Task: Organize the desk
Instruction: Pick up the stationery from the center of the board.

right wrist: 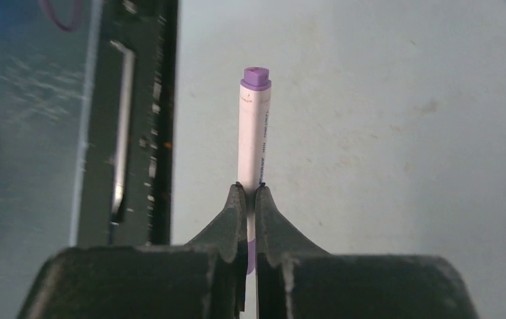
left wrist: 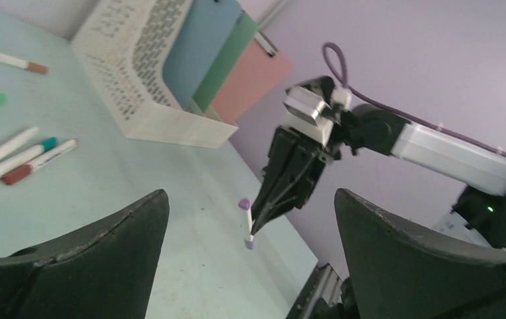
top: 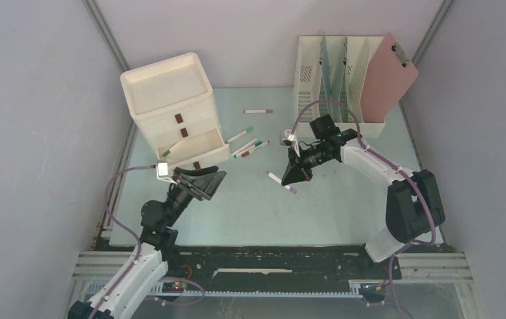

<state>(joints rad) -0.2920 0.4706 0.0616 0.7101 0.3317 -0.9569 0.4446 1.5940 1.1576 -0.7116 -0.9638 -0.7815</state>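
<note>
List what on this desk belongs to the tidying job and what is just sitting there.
Job: purple marker, clamped in the right end effector; brown-capped marker; green-capped marker; marker cluster beside the drawer unit, whose bottom drawer is open.
Just there: file rack; pink clipboard at its right end.

Desk (top: 343,206): drawers (top: 170,100) left; rack (top: 330,86) right

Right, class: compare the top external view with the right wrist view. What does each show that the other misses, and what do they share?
Only the top view: the cream drawer unit, the file rack with its pink clipboard, loose markers and the open left gripper. Only the wrist view: faint print on the barrel of the purple marker. Both: the right gripper shut on that marker, and the mint desk.
</note>
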